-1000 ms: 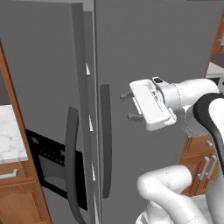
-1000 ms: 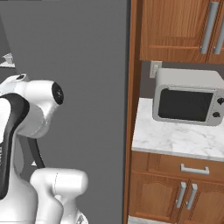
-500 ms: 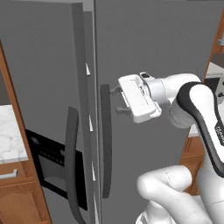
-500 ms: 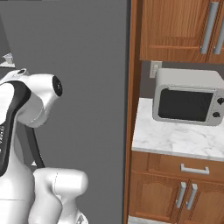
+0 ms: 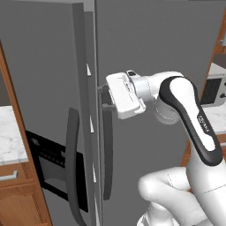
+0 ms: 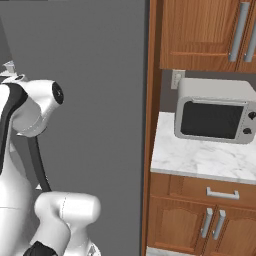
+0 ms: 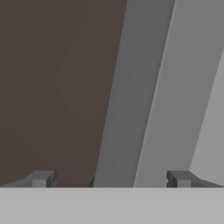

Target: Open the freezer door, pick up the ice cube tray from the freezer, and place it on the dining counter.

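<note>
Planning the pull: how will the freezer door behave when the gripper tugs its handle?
The freezer door, already ajar, will likely swing stiffly on its hinge rather than flex. Its long curved handle looks smooth, so the open gripper may slip.

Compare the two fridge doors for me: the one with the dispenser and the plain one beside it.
The freezer door carries a black dispenser panel; the plain door has none. The freezer door stands slightly ajar, its edge swung out from the cabinet, while the plain door sits flush. The open claw is at the top of the plain door's handle, not at the freezer door's handle. Both doors are grey with long dark vertical handles.
</note>
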